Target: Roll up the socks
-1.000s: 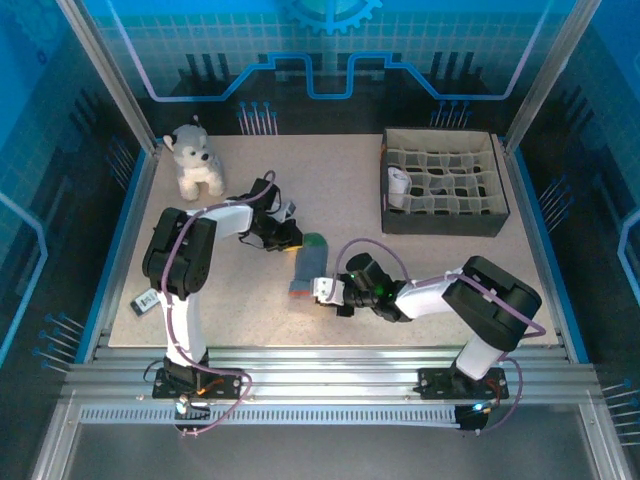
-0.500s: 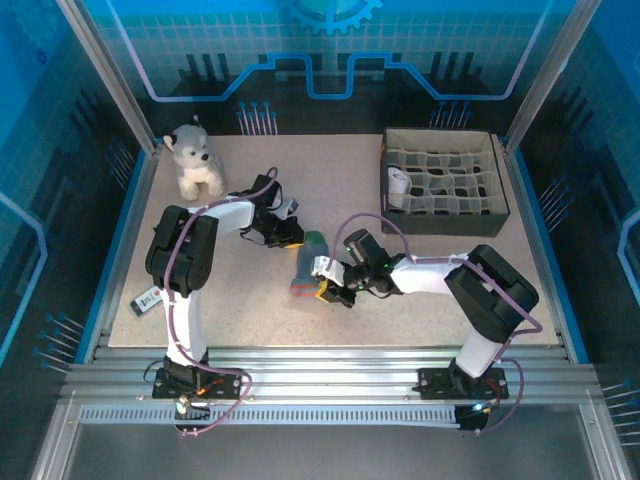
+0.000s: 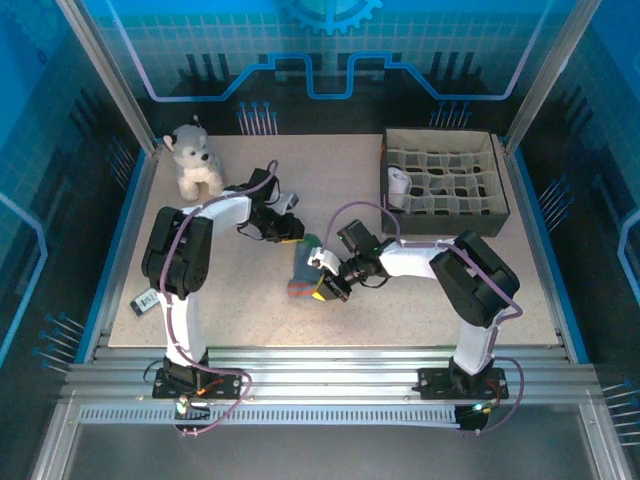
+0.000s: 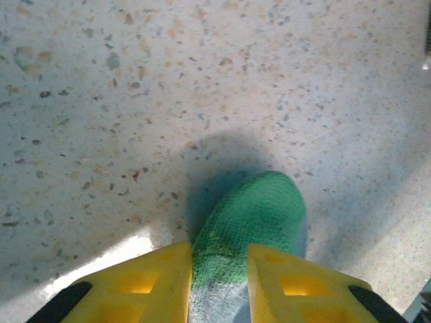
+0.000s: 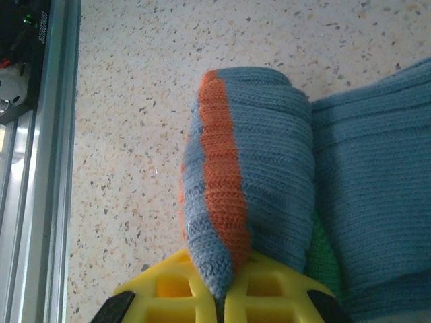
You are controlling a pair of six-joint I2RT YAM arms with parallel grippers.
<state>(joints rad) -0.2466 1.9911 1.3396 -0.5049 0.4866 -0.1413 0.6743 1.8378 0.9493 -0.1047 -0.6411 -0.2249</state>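
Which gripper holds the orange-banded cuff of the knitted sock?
The right gripper: it pinches the teal-green knitted sock at its orange-banded cuff, while the left gripper is open above the green toe.

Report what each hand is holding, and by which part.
Only the right hand holds the teal-green sock, by its folded orange-striped cuff; the left hand is open above its green toe, holding nothing.

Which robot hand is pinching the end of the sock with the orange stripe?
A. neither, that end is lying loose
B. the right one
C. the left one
B: in the right wrist view the right gripper is clamped on the folded orange-striped cuff of the sock, while the left gripper is open above the green toe.
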